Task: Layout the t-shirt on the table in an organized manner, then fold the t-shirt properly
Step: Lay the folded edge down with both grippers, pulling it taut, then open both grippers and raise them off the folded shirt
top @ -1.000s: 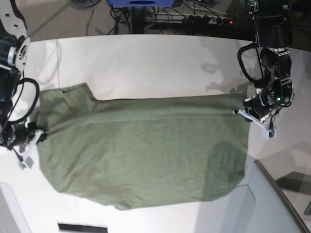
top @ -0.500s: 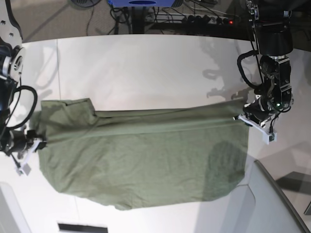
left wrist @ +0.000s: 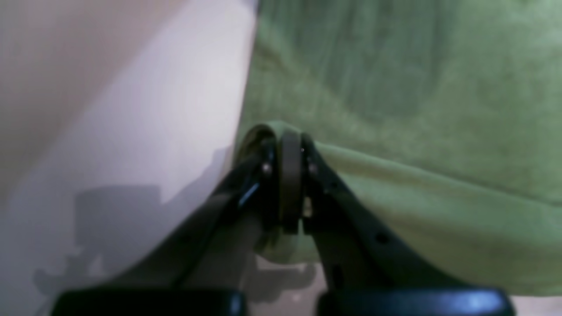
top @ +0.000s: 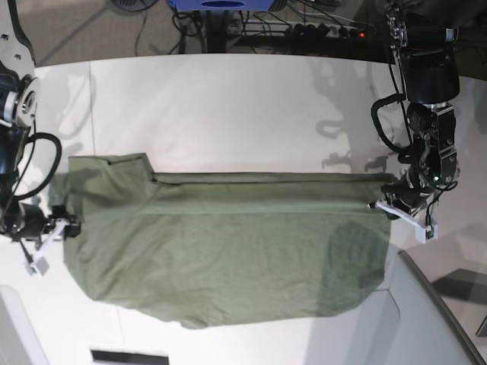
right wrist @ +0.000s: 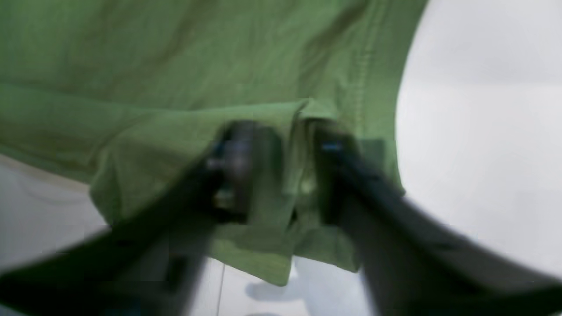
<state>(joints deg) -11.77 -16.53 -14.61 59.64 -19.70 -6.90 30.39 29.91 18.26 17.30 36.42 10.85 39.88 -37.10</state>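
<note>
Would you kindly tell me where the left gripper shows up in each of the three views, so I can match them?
Base: left gripper, right side, at the t-shirt's edge.
Left wrist: bottom centre, jaws pinched shut on a fold of cloth.
Right wrist: not in it.
Shared landmark: the olive t-shirt against the white table.

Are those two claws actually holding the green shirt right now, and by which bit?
The left gripper is clamped on a fold at the t-shirt edge. The right gripper has its jaws apart around a fold near a stitched hem, apparently no longer pinching.
</note>
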